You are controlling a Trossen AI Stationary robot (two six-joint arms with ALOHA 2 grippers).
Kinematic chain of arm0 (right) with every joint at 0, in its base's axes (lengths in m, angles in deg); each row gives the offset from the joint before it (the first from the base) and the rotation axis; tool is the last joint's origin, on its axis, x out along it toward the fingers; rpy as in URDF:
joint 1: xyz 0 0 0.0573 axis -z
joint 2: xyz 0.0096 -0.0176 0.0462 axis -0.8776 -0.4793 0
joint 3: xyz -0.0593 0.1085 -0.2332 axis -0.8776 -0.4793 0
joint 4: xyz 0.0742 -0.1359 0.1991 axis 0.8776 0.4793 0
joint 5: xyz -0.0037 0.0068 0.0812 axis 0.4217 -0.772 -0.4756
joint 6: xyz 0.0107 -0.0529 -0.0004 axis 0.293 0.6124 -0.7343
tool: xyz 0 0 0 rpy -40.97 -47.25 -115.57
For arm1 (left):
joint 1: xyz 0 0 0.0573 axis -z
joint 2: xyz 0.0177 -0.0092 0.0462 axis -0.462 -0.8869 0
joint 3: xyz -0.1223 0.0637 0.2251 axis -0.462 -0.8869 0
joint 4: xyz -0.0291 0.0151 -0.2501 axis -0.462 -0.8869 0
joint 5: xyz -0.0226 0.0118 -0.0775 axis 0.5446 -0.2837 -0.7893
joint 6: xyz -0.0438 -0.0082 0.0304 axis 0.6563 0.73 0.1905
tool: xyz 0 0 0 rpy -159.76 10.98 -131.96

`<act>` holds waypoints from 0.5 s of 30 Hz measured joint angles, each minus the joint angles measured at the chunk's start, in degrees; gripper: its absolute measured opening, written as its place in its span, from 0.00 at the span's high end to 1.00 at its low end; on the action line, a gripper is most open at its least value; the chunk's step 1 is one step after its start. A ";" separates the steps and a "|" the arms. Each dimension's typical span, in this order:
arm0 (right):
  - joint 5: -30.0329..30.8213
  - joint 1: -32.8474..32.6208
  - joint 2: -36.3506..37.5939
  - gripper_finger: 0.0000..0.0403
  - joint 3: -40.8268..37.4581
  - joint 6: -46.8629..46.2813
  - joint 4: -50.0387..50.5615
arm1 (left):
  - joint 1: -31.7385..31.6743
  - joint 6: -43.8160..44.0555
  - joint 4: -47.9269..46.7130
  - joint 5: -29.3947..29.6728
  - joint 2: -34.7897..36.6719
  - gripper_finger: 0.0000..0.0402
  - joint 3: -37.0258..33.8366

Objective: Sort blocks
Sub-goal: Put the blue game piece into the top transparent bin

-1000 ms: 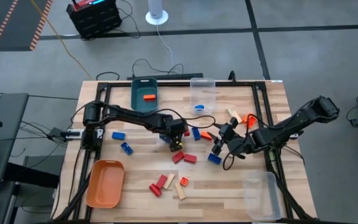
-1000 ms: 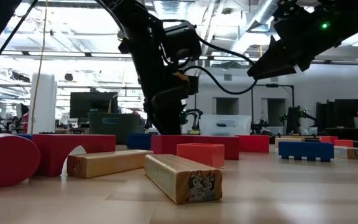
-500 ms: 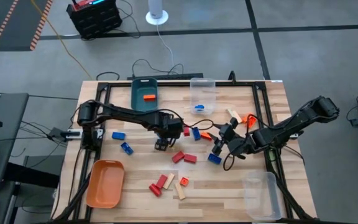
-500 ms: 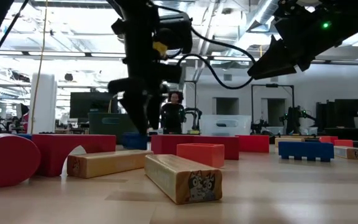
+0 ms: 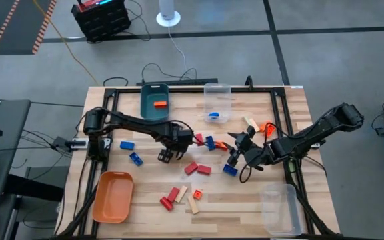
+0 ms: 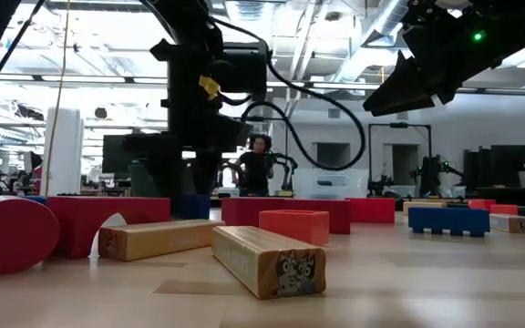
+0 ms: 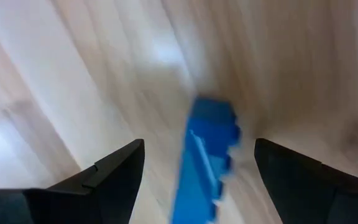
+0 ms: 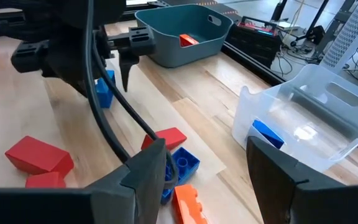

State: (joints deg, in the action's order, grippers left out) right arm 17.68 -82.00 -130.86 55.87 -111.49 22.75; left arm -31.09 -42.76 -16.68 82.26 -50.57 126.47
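Left hand (image 5: 166, 156) hangs open, empty, over a blue block (image 7: 207, 158) on the tabletop (image 5: 145, 200). Step looks like pre-grasp: next, close on it. Right hand (image 5: 235, 146) waits open mid-table among scattered blocks.

One camera is looking straight down on my pale wooden table (image 5: 145, 207); another is peering level across it. My wrist cameras are hovering close, both catching a blue studded block (image 7: 207, 158).
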 joint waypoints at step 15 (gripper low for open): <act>0.01 0.00 0.00 0.47 0.00 0.00 0.00 | -0.90 -1.96 -0.60 0.28 -0.02 0.78 1.70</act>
State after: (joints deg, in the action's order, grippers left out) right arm 17.69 -82.00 -130.86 55.87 -111.49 22.75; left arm -31.99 -44.73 -17.27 82.54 -50.59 128.17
